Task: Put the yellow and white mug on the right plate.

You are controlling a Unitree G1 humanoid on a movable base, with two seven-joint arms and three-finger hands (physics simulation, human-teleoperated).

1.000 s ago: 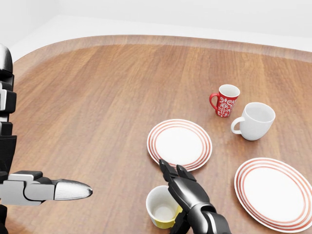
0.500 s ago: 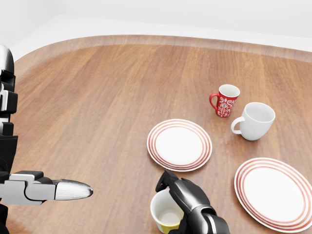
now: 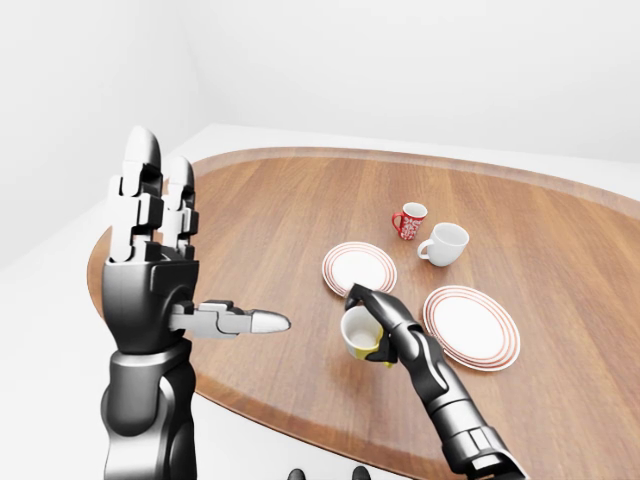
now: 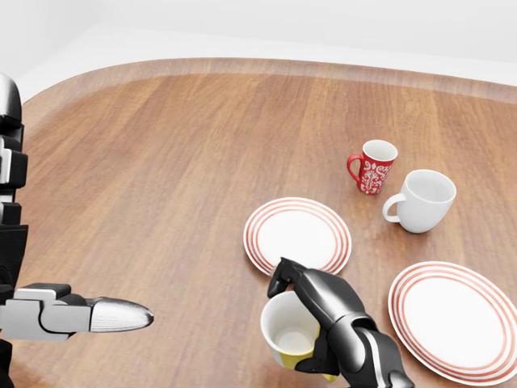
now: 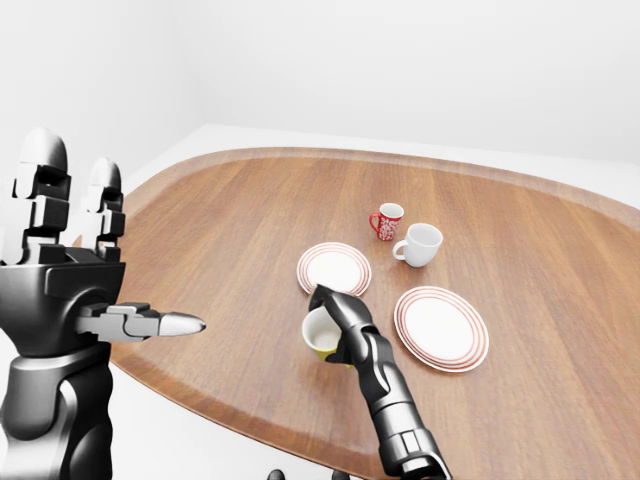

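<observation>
The right hand (image 4: 311, 311) has its dark fingers closed round the yellow and white mug (image 4: 292, 335), gripping it near the bottom of the head view, with one finger hooked over the rim at the top. The mug is tilted, its white inside turned toward the camera and its yellow outside showing below; whether it touches the wooden table (image 4: 178, 162) cannot be told. It sits just below the left plate (image 4: 298, 239), a white plate with red rings, and to the left of the right plate (image 4: 456, 320), which has the same pattern and lies near the right edge of the head view. Both plates are bare. Above the plates stand a red patterned mug (image 4: 373, 166) and, just to its right, a plain white mug (image 4: 422, 200), each upright with its handle to the left. The left hand (image 3: 150, 270) is held up at the left of the left-eye view, well apart from the dishes, its fingers straight and spread, holding nothing.
</observation>
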